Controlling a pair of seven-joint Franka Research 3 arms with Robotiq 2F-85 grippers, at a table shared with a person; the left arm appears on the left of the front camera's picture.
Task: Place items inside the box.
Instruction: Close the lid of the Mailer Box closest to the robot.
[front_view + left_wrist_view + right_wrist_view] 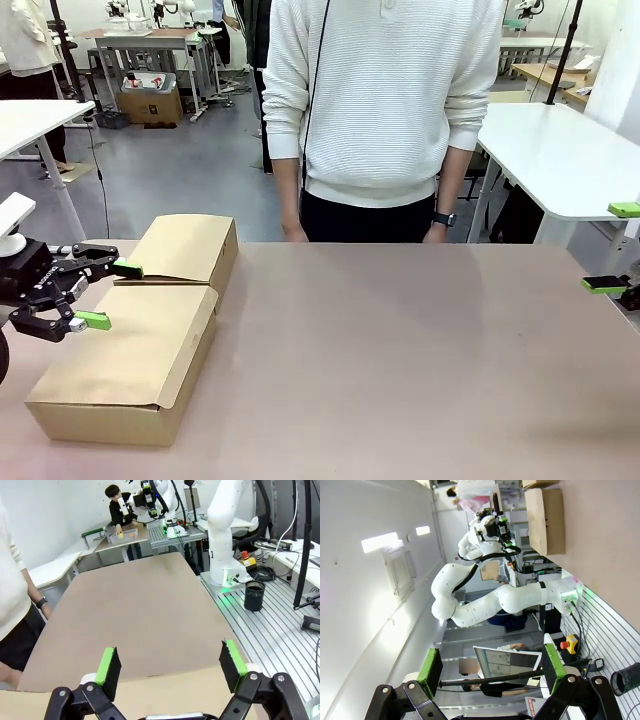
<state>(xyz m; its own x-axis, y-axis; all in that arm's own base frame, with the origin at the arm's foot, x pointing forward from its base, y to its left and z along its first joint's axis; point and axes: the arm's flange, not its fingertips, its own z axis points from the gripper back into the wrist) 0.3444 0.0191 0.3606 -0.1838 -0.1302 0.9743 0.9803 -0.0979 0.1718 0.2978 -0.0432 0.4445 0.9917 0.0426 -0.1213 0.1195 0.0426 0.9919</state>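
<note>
- Across the front view, the left gripper (102,294) hovers with jaws spread over the closed long cardboard box (125,365), the smaller box (185,248) just behind; the right gripper (616,246) is spread at the far edge; a lowering finger could dent the flap
- Left wrist view: bare brown table (135,610), person's hand (9,672) near
- Right wrist view: wide-parted pads (429,666), lab wall, boxes far off

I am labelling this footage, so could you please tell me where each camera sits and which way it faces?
Front: fixed between the arms, facing the person across the table; left gripper open over the long box, right gripper at the edge.
Left wrist: above the box edge, looking along the table; open fingers.
Right wrist: rolled sideways, facing the left arm; open fingers.
Shared: front and right wrist show both boxes.
</note>
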